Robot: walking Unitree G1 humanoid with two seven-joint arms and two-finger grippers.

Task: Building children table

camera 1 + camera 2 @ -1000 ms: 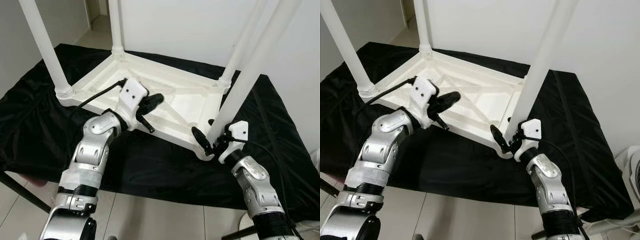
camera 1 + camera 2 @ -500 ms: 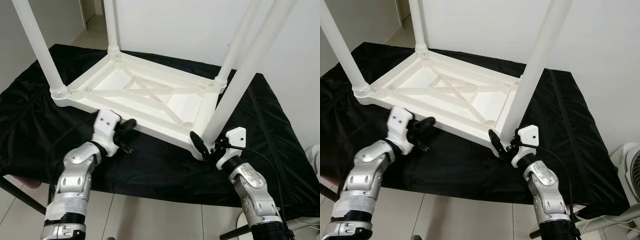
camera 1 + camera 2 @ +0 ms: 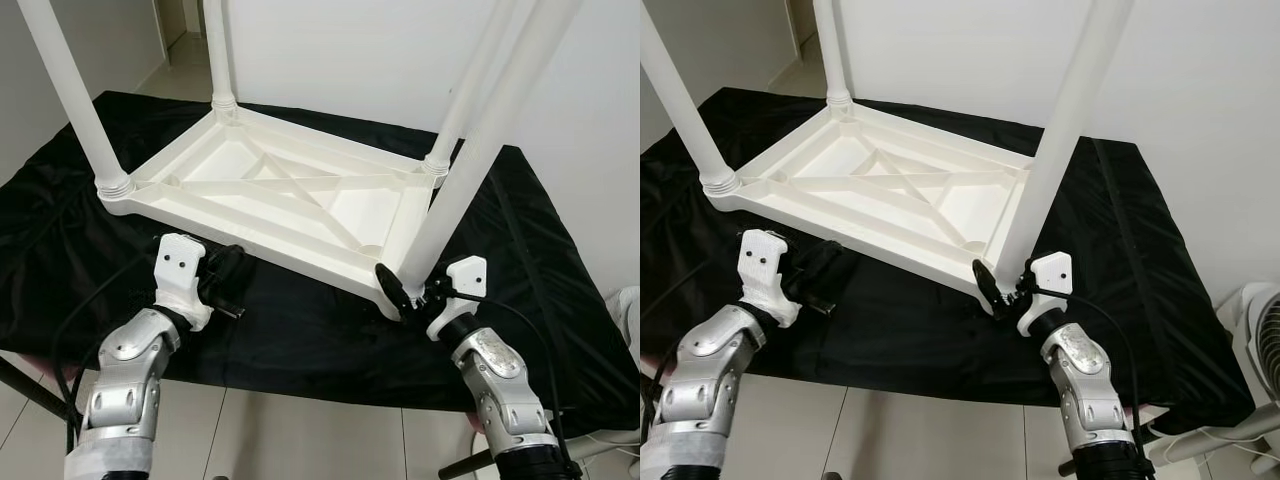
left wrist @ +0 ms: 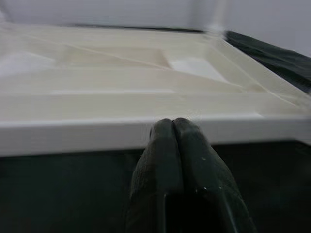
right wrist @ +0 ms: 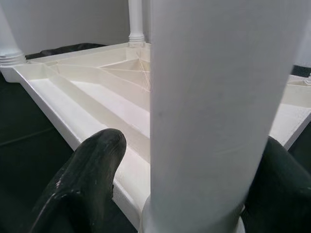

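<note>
Wrist cam: right claw (image 5: pixel 194 194) straddles table leg (image 5: pixel 218 111); left claw (image 4: pixel 173 127) pinched.

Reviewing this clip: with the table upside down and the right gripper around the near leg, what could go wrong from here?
1. The right gripper is open around the tall white plastic leg at its very base, so the long leg could lean or twist out of its corner socket.
2. The left gripper, fingers shut, sits off the upturned white plastic tabletop, so nothing braces it; a push could slide it on the black cloth.
</note>
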